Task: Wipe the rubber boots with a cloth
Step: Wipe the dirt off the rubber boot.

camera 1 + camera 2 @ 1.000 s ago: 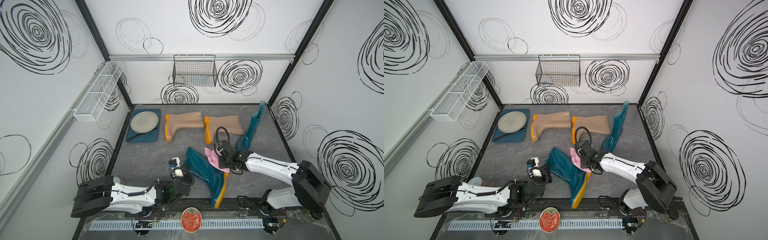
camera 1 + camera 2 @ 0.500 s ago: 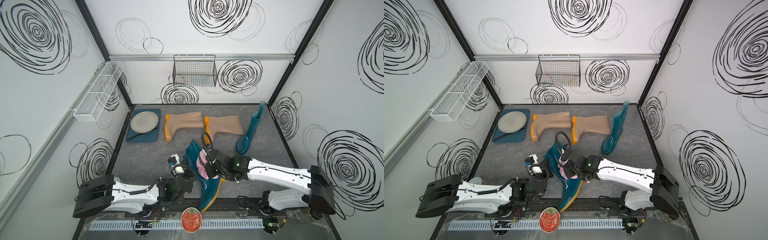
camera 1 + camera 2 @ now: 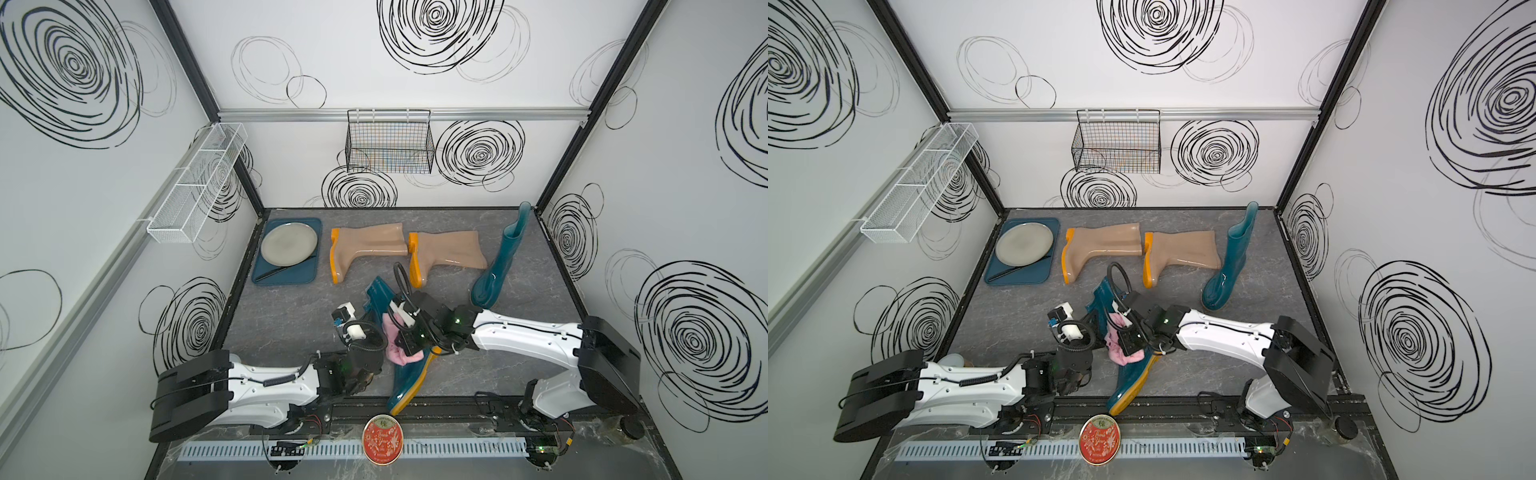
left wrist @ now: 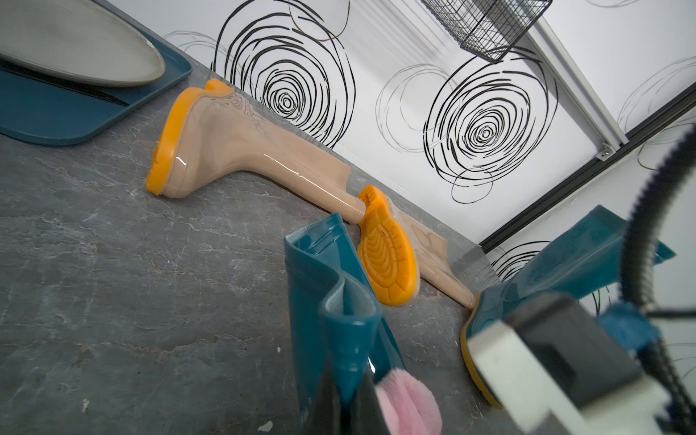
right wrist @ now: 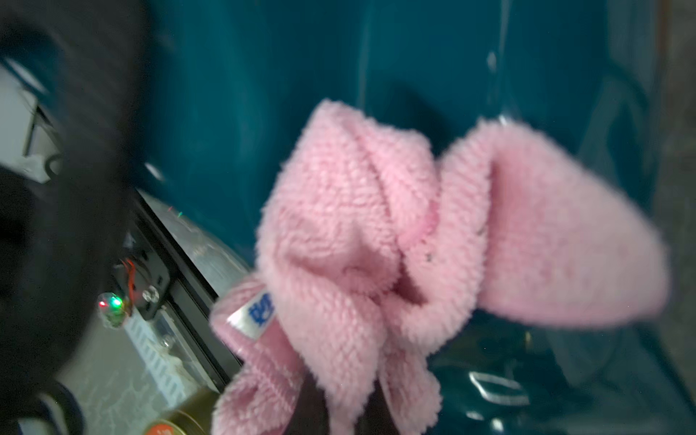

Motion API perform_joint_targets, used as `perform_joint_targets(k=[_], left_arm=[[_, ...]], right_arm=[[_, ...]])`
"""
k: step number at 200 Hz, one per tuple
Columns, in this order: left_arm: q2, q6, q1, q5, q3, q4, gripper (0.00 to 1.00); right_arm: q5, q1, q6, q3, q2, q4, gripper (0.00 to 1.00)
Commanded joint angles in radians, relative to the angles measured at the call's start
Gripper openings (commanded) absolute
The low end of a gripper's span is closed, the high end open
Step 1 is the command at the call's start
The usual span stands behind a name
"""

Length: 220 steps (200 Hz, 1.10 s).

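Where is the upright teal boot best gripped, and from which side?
On the upright teal boot, probably pinch the shaft's top rim from straight above, straddling its wall: it stands on its sole, opening facing up and clear, while a beige boot lies close beside it.

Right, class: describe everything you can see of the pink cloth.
The pink cloth is fluffy terry, bunched into folds, with a small white tag printed in blue. The right gripper, shut, pinches it, and it lies against the glossy side of the lying teal boot.
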Motion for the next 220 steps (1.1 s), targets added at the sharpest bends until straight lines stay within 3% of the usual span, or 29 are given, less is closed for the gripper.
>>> perform_joint_targets(k=[1, 42, 83, 128, 142, 187, 220], left_arm=[[-0.006, -0.055, -0.024, 0.018, -0.013, 0.084, 0.0], [-0.039, -0.079, -0.039, -0.012, -0.031, 0.053, 0.0], [-0.039, -0.053, -0.018, -0.016, -0.039, 0.068, 0.0], [-0.043, -0.014, 0.031, 0.012, -0.039, 0.084, 0.0], [-0.049, -0.009, 0.041, 0.018, -0.042, 0.085, 0.0], [-0.055, -0.022, 0.044, 0.049, -0.046, 0.08, 0.0], [-0.069, -0.022, 0.045, 0.051, -0.054, 0.072, 0.0]], right_arm=[[-0.056, -0.028, -0.071, 0.133, 0.061, 0.099, 0.0], [-0.11, -0.073, -0.033, 0.134, 0.04, 0.137, 0.0], [-0.064, 0.03, 0.026, -0.129, -0.147, 0.121, 0.0], [-0.007, 0.146, 0.13, -0.284, -0.259, 0.039, 0.0], [0.043, 0.083, 0.166, -0.346, -0.297, 0.024, 0.0], [0.012, -0.277, 0.206, -0.438, -0.385, 0.07, 0.0], [-0.105, -0.441, 0.232, -0.453, -0.313, 0.126, 0.0]])
